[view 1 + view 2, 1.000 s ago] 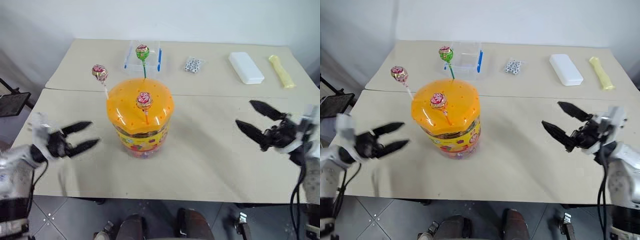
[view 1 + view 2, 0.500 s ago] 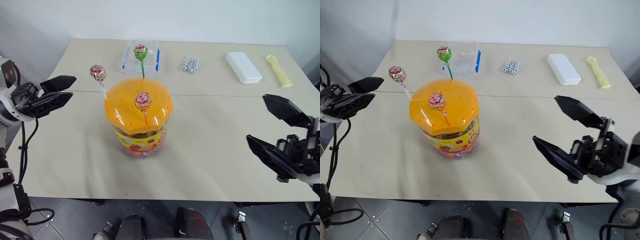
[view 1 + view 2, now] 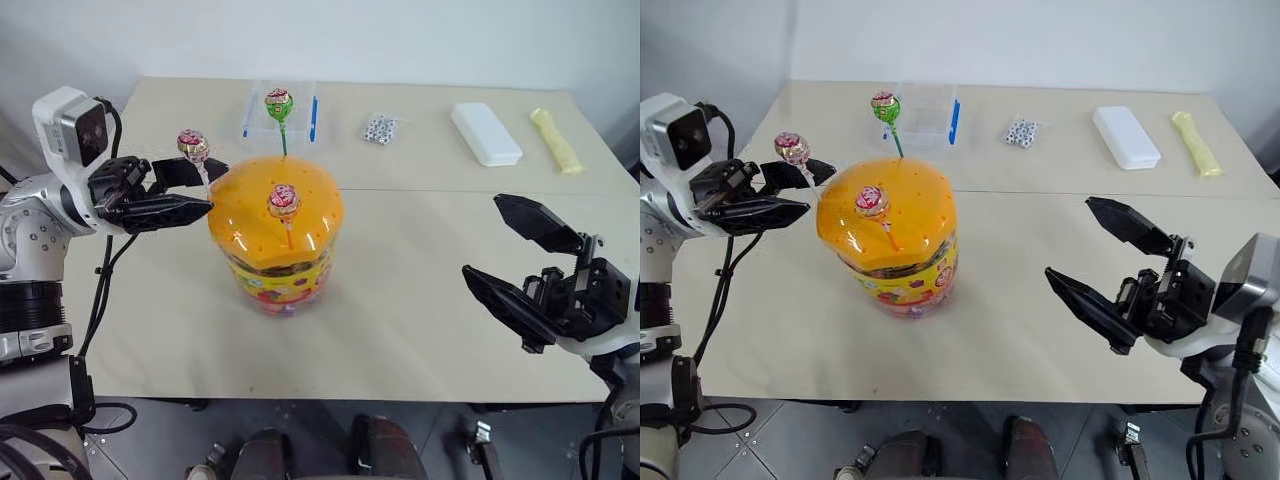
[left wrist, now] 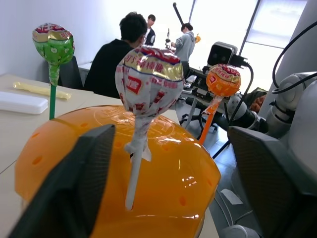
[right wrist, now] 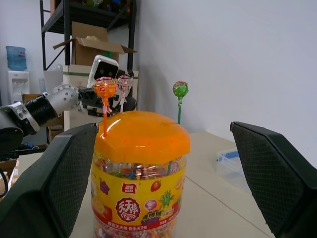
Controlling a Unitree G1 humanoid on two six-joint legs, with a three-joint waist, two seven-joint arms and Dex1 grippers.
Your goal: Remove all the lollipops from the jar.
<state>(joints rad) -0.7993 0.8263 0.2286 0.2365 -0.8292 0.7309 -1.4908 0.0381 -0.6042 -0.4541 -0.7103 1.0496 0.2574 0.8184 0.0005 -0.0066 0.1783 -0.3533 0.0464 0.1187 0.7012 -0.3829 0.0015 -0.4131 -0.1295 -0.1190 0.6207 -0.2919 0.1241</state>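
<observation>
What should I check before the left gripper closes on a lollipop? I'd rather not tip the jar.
1. White-stick lollipop stands between the left gripper fingers: ok, its stick lies in the gap in the left wrist view.
2. Left jaws open enough to take the stick: ok, not closed on it yet.
3. Fingers clear of the jar lid: cannot tell, they sit close to the dome.
4. Green-stick lollipop and orange-stick lollipop out of the way: ok, both stand apart from the fingers.
5. Right gripper free to steady the jar: ok, open and well to the side.
6. Jar upright on the table: ok.
</observation>
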